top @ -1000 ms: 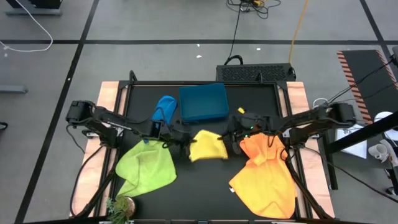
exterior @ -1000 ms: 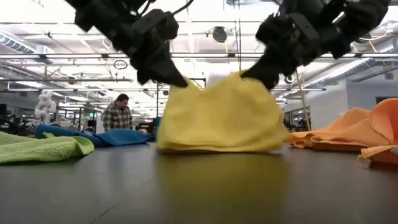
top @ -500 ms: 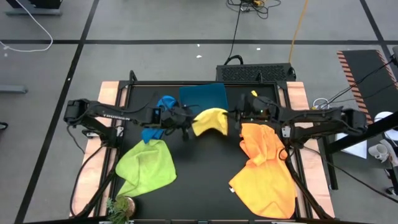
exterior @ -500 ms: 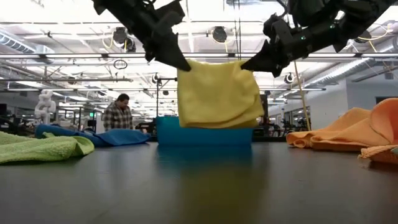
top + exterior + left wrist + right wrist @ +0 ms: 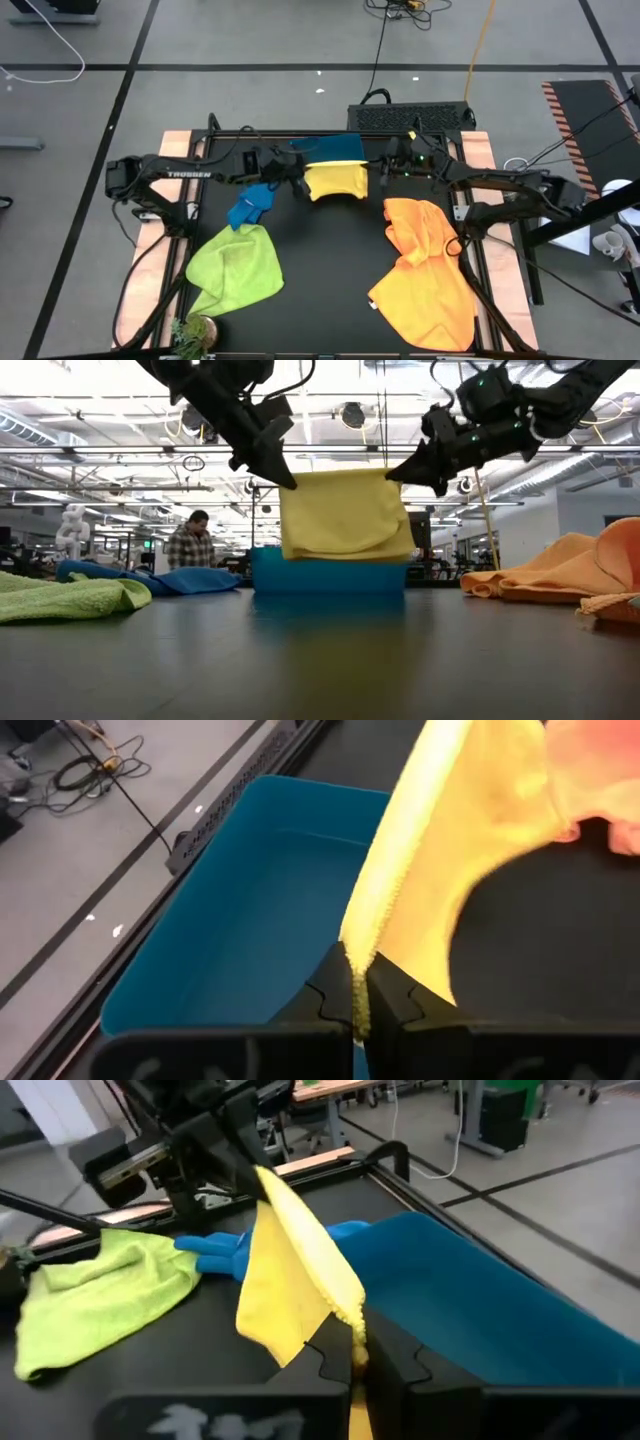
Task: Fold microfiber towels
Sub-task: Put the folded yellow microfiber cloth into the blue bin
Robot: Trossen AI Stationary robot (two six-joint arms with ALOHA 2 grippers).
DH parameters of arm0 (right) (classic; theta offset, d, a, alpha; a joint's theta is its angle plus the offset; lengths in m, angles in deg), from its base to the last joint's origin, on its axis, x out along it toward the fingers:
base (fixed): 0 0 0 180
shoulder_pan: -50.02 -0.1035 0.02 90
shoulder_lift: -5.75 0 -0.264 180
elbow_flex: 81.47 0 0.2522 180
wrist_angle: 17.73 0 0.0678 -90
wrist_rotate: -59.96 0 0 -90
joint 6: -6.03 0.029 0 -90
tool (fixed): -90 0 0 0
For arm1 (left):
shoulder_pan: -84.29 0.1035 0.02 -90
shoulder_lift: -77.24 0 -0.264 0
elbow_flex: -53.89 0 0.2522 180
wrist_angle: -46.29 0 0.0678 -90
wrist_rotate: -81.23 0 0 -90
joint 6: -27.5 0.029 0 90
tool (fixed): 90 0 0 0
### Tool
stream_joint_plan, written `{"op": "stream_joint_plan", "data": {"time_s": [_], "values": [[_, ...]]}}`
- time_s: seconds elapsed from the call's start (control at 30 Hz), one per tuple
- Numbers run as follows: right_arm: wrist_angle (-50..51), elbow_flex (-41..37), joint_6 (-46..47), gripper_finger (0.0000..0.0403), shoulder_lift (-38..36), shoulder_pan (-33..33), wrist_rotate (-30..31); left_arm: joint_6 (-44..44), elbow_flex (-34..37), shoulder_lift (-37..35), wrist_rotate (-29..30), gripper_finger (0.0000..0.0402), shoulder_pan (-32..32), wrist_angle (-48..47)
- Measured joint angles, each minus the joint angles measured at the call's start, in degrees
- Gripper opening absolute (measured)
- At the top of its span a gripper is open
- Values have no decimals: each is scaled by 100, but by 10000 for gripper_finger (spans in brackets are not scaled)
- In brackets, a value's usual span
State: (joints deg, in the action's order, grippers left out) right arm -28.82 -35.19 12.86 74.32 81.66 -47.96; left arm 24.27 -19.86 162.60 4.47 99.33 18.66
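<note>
Left gripper (image 5: 297, 181) and right gripper (image 5: 375, 173) pinch yellow towel (image 5: 336, 182) at frame centre; uneven release could unfold it beside teal bin (image 5: 330, 147).

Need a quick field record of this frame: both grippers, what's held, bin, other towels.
left gripper: shut on one top corner of the yellow towel
right gripper: shut on the other top corner
yellow towel: folded, hanging in the air between both grippers, over the near edge of the teal bin
teal bin: at the table's far side, looks empty in the left wrist view
blue towel: bunched, left of centre
green towel: near left
orange towels: heaped, right side
</note>
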Motion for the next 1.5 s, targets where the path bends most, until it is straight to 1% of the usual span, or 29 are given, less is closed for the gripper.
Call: {"op": "stream_joint_plan", "data": {"time_s": [0.07, 0.2, 0.27, 0.43, 0.6, 0.7, 0.77, 0.87, 0.97, 1.17, 1.23, 1.33, 1.5], "values": [[-232, 0, 80, 0, 241, 154, -190, 9, 0, 0, -83, 2, 127, -16], [-794, 4, 147, 0, 764, 337, -279, 57, 4, 0, -113, 2, 267, -55], [-894, 100, 149, 0, 1014, 410, -340, 116, 9, 0, -101, 2, 339, -45], [-902, 582, 144, 0, 1493, 501, -316, 250, 15, 38, -18, 2, 564, -10], [-781, 921, 57, 0, 1822, 578, -321, 256, 50, 42, -26, 2, 837, -9], [-623, 1011, -62, 0, 1998, 641, -334, 260, 94, 42, -170, 3, 980, 5], [-587, 1032, -156, 0, 2093, 694, -340, 259, 136, 65, -381, 4, 1082, 64], [-586, 1034, -174, 0, 2250, 772, -345, 242, 138, 251, -631, 2, 1224, 112], [-576, 1034, -247, 0, 2456, 790, -338, 206, 138, 577, -751, 4, 1329, 172], [-724, 1034, -471, 1, 2955, 840, -307, 203, 142, 1144, -769, 3, 1450, 406], [-794, 1034, -562, 6, 3071, 851, -168, 201, 144, 1217, -756, 3, 1462, 523], [-835, 1034, -702, 21, 3180, 857, -9, 199, 146, 1233, -716, 17, 1462, 671], [-832, 1033, -750, 62, 3158, 859, 20, 169, 151, 1233, -660, 69, 1486, 758]]}}
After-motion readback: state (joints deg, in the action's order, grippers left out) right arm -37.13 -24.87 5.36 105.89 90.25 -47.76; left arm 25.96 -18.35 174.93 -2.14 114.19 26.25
